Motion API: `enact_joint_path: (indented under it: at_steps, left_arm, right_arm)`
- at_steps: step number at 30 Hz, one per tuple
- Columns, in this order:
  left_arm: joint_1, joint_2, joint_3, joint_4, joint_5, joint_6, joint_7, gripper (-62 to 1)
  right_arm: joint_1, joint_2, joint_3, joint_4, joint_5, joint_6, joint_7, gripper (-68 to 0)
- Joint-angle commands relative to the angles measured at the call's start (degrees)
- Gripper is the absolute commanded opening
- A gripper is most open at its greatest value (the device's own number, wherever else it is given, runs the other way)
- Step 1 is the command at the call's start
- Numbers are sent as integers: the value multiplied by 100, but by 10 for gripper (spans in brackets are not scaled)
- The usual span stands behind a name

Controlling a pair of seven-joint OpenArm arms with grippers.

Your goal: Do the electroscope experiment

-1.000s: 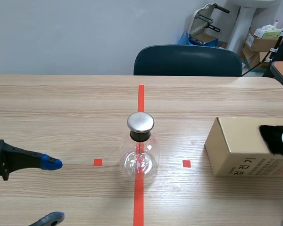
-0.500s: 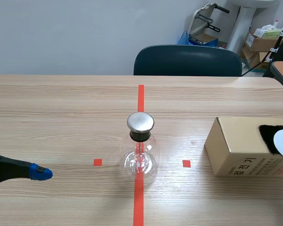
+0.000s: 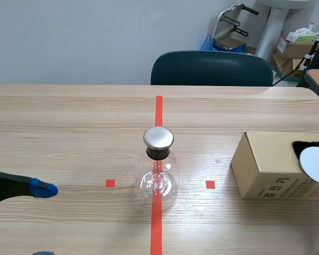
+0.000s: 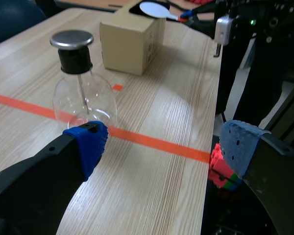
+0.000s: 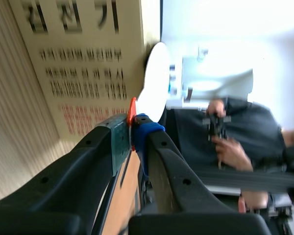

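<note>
The electroscope, a clear glass flask with a round metal cap, stands on the red tape line at mid-table. In the left wrist view the flask is just ahead of my left gripper, which is open and empty. That gripper is raised over the near left of the table. A white disc paddle hangs in front of the cardboard box. My right gripper is shut on the red handle of the paddle. It is almost entirely outside the scene view.
A black furry patch lies on top of the box. A dark chair stands behind the far table edge. In the left wrist view the near table edge runs beside my outer finger, with the right arm's base beyond it.
My left gripper has drawn back toward the near left, away from the flask. The white paddle has shifted left a little across the box's front. The flask has not moved.
</note>
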State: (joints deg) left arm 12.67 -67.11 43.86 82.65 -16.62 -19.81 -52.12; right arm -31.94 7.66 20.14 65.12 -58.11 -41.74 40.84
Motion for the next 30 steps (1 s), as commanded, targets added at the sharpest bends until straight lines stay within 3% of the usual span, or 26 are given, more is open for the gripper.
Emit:
enact_joint_path:
  at_steps: [1, 4, 9, 11, 15, 17, 19, 22, 24, 30]
  left_arm:
    - [-15, -7, 7, 105, -79, -48, -203, -114]
    - [-15, -7, 7, 105, -79, -48, -297, -114]
    - [-15, -7, 7, 105, -79, -46, -297, -114]
    - [-15, -7, 7, 105, -79, -46, -297, -114]
    - [-15, -7, 7, 105, -79, -46, -297, -114]
    - [-15, -7, 7, 105, -79, -44, -297, -114]
    - [-15, -7, 7, 105, -79, -39, -297, -114]
    - [-17, -7, 2, 105, -79, -28, -299, -114]
    - [-17, -7, -15, 105, -79, -31, -299, -114]
    - [-17, -7, -17, 105, -79, -28, -299, -114]
  right_arm:
    - [4, 24, 44, 28, 57, -197, -503, -669]
    - [-17, 26, 44, 28, -2, -195, -833, -669]
    - [-26, 26, 42, 28, -111, -195, 341, -669]
    - [-28, 20, 42, 28, -109, -195, 450, -669]
    - [-44, -42, 44, 28, -66, -197, -562, -669]
    - [-44, -52, 44, 28, -70, -197, -787, -669]
    - [-39, -50, 44, 28, -129, -197, -509, -669]
    - [-28, -57, 39, 28, -175, -195, 304, -669]
    - [-33, -57, 9, 28, -175, -195, 452, -669]
    - [-76, -55, 7, 26, -195, -197, -839, -669]
